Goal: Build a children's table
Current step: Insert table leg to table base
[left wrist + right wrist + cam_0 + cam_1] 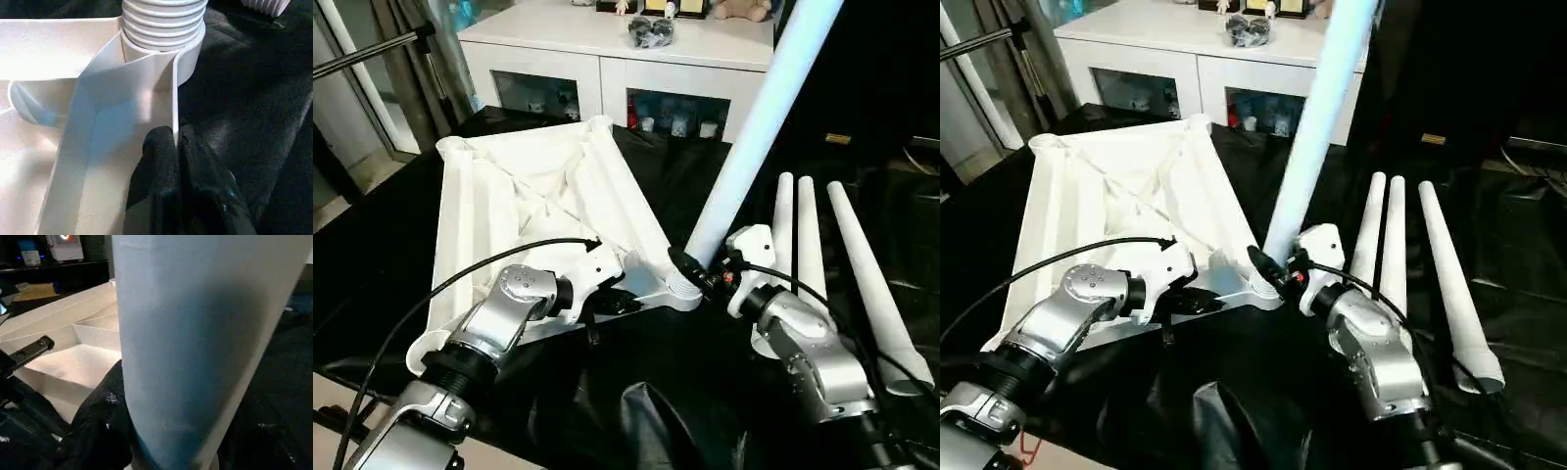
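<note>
Right gripper, two black fingers: jaws about half apart, clamped around the lower end of a long white tubular plastic leg. The leg rises steeply, leaning away from the robot toward the right, and its foot meets the smooth round corner socket at the near right corner of the white plastic rectangular tabletop. In the right wrist view the leg's pale wall stands directly in front of the lens, with one dark finger pressed against its side.

Left gripper, two black fingers: nearly closed, pinching the thin upright rim wall of the tabletop just beside that same socket. In the left wrist view one finger lies inside the wall and the other outside it, and the threaded end of the leg in the socket stands just beyond.

The tabletop lies upside down, ribbed underside upward, on a black cloth-covered work surface. Three more white tubular legs lie side by side on the cloth to the right, fanning slightly, just beyond the right forearm. A white glass-door cabinet stands behind the work surface.
</note>
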